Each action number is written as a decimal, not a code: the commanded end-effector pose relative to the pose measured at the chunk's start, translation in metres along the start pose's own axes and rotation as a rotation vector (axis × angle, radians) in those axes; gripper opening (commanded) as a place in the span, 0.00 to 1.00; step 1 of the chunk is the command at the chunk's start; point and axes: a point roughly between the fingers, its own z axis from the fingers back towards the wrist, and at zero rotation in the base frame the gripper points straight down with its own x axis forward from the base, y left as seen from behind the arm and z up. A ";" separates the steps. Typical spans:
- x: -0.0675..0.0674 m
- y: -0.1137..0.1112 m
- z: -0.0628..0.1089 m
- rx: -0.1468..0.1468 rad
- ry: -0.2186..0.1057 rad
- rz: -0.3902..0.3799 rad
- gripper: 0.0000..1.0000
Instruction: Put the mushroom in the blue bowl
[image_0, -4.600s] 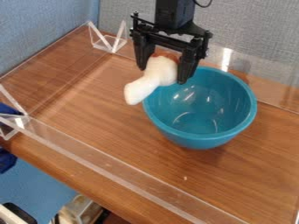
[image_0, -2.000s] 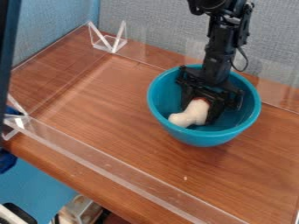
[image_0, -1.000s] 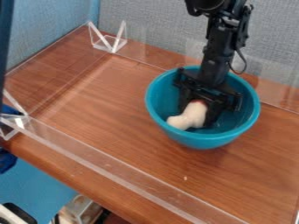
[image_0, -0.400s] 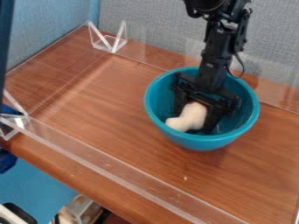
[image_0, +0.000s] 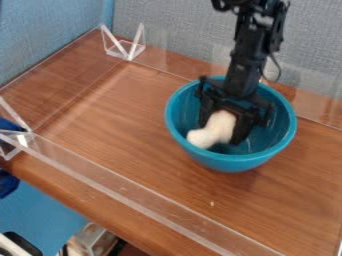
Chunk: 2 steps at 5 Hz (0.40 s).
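Tool, black, fingers down inside glossy teal-blue bowl, straddles small cream-stemmed toy mushroom; grip unclear. Risk: mushroom snags on finger, lifts out, bowl tips.

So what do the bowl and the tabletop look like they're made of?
The round, deep teal-blue bowl looks like glossy plastic or glazed ceramic; bright highlights run along its smooth walls. The brown tabletop looks like wood or wood laminate, with visible grain streaks and a soft sheen.

Single raised view from the front-left, angled down across the wooden table, fairly close.
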 end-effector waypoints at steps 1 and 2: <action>0.004 0.005 0.050 -0.008 -0.136 0.007 0.00; 0.009 0.005 0.044 -0.014 -0.126 0.009 0.00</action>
